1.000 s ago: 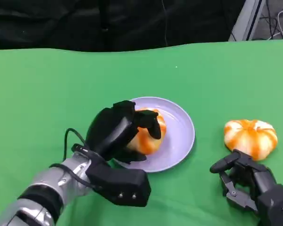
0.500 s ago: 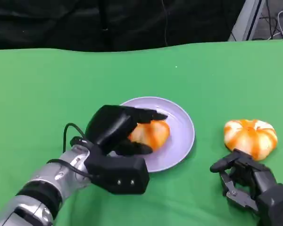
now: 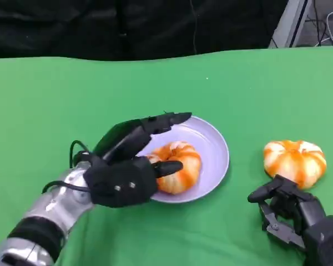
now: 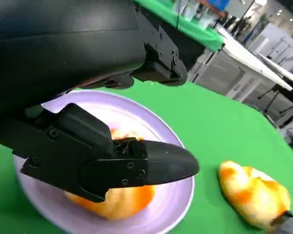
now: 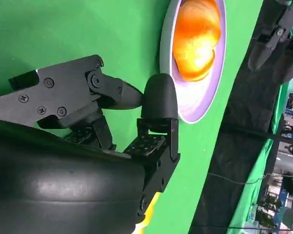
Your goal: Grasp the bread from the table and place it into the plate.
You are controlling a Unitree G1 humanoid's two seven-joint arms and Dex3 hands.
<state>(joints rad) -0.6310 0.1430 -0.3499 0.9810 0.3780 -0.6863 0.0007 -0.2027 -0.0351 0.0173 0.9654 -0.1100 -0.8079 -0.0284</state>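
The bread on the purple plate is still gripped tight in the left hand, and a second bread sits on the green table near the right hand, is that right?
Not quite. The head view shows the left hand open, fingers spread above the bread lying free on the purple plate. The second bread does sit by the right hand.

Black fingers [image 4: 136, 165] spread above an orange bread roll [image 4: 112, 202] on a lilac plate [image 4: 178, 195]; another roll [image 4: 254, 192] sits on the green worktop [image 4: 210, 126].

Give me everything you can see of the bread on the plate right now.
The bread on the plate is a round, glossy bun, orange with pale cream stripes and lobed like a pumpkin. It sits whole on the lavender plate, toward its near-left side. The left hand is spread around it; whether a fingertip touches it is unclear.
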